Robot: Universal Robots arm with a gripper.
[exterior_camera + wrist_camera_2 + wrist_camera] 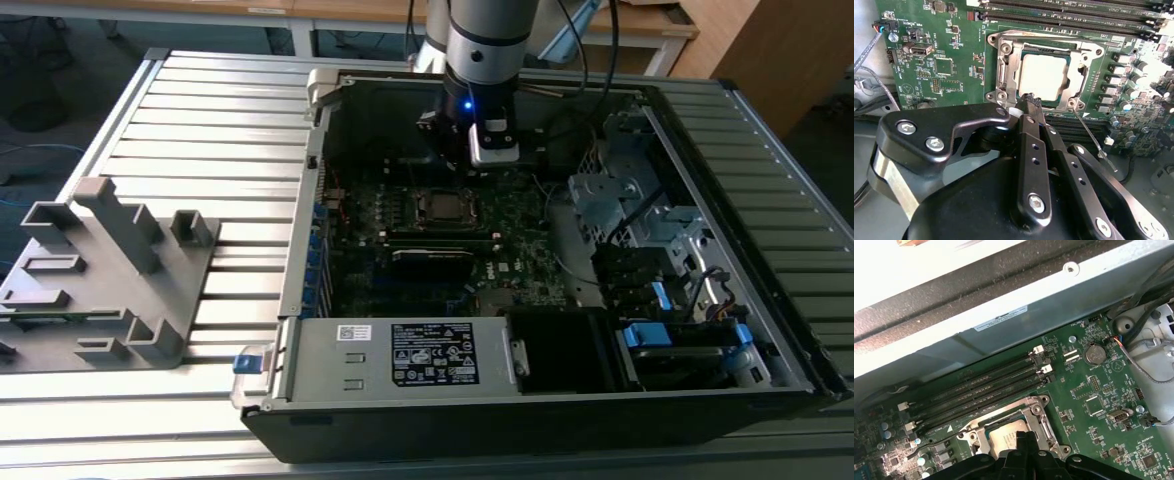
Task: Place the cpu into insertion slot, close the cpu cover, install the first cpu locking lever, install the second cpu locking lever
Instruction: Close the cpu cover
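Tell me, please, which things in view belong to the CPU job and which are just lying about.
Job in hand: cpu, lying under the cpu cover; one locking lever sticking out; gripper, fingers shut, tips at the cover's edge.
Lying about: grey fixture; memory slots; coin battery; labelled power supply.

Second wrist view: black metal pincer (1031, 101), tips together, covers part of the near edge of the thin silvery square-frame cpu cover (1009, 70). Contact there cannot be told.

First wrist view: the same pincer hides part of the dull grey square cpu (1000, 439), and the picture's edge cuts off the rest.

Exterior view: small silvery-rimmed insertion slot (420, 206), at 7 o'clock from the white wrist block (495, 147), is too small to judge. Grey plastic fixture (94, 270), on the surface at 9 o'clock from the case, is cut by the edge.
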